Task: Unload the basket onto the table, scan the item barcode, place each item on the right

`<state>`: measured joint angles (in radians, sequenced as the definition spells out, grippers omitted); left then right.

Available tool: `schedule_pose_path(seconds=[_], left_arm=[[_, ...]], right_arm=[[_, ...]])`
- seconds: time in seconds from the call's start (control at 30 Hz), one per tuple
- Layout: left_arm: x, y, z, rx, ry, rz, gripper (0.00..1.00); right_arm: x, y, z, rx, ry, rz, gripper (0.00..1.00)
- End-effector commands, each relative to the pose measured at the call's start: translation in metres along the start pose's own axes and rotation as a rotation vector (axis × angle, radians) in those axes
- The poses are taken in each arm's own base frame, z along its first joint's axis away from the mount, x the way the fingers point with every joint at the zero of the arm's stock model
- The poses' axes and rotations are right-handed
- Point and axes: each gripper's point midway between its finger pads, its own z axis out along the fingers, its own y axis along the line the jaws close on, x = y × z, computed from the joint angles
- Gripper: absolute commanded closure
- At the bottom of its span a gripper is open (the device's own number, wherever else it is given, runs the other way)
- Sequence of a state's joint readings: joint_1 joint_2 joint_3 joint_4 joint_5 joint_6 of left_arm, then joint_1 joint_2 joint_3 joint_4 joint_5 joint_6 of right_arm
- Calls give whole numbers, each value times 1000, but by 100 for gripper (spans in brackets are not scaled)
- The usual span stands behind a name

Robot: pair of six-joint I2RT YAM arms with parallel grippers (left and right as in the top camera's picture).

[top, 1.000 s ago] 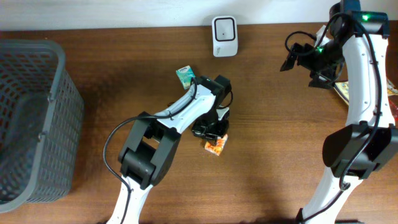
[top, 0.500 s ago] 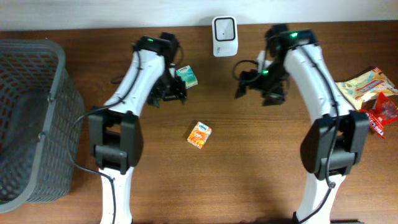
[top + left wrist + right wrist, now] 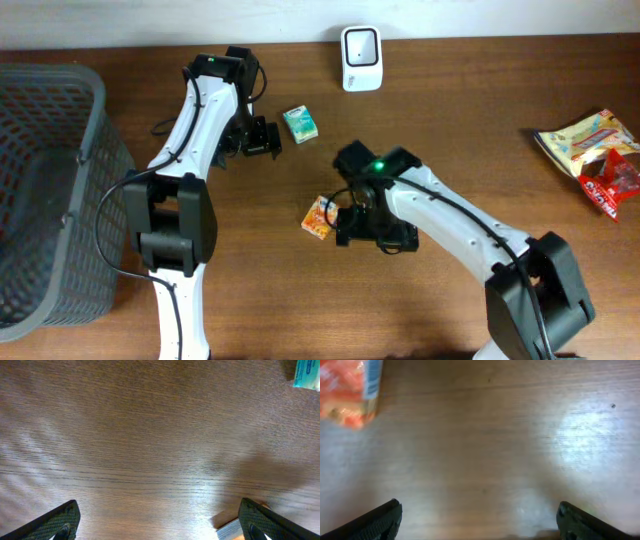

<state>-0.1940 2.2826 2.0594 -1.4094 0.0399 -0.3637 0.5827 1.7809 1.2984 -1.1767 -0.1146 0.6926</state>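
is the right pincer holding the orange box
No, the orange box lies on the table, outside the open right pincer.

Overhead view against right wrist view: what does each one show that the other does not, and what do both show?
Only overhead: the scanner, the grey basket, the green box and the snack packets. Only right wrist: the right gripper close up, jaws open, nothing between them. Both: the orange box and the wooden table.

left arm (image 3: 196, 125): white links, black joints, loose black cable | right arm (image 3: 450, 215): white links, black joints, green LED (image 3: 378, 167)
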Motion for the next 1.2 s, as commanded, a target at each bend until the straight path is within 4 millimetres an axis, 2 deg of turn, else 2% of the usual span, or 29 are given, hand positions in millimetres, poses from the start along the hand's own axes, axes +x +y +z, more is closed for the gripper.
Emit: schedule_pose_path(seconds=[0.0,0.03,0.13,0.17,0.23,0.3,0.37,0.43,0.53,0.57,0.63,0.7,0.73,0.77,0.87,0.9,0.93,0.97,1.03,1.07,1.17], left_arm=[[-5,1,-2,-4,-18,-4,1],[-4,0,-2,-5,-17,-2,1],[-3,1,-2,-7,-13,-2,1],[-3,1,-2,-6,-14,-2,1],[-3,0,-2,-6,-14,-1,1],[-3,1,-2,-6,-15,-1,1],[-4,0,-2,-5,-17,-1,1],[-4,0,-2,-5,-17,-1,1],[-4,0,-2,-5,-17,-2,1],[-4,0,-2,-5,-17,-1,1],[-4,0,-2,-5,-17,-1,1],[-3,1,-2,-6,-14,-2,1],[-3,1,-2,-6,-14,-2,1],[-3,1,-2,-6,-14,-2,1],[-5,0,-2,-4,-20,-1,1],[-5,0,-2,-3,-22,-1,1],[-5,-1,-2,-3,-21,0,1],[-4,-3,-2,-3,-21,6,1],[-3,-4,-2,-4,-21,9,1],[-3,-5,-2,-4,-21,11,1],[-3,-10,-2,-1,-28,22,1]], right_arm=[[-8,41,-3,-278,-15,-96,1],[-20,57,-8,-346,-64,-119,1],[-33,66,-8,-374,-111,-95,1],[-35,64,4,-365,-89,-27,19],[-38,64,23,-385,-100,43,31],[-48,70,32,-436,-151,46,36],[-53,72,32,-446,-169,76,41],[-59,64,43,-401,-173,174,45],[-67,74,67,-422,-145,170,49],[-67,73,72,-415,-139,173,56],[-68,71,74,-403,-144,175,87],[-68,68,74,-384,-144,163,96],[-68,64,67,-353,-144,125,96],[-72,50,55,-247,-161,109,96],[-81,4,4,77,-229,38,96],[-79,-10,-14,166,-234,22,96],[-73,-33,-34,295,-229,21,96],[-62,-50,-38,377,-192,13,96],[-41,-69,-41,465,-105,-1,96],[-35,-73,-42,480,-78,-2,96],[-31,-62,-37,416,-51,13,96]])
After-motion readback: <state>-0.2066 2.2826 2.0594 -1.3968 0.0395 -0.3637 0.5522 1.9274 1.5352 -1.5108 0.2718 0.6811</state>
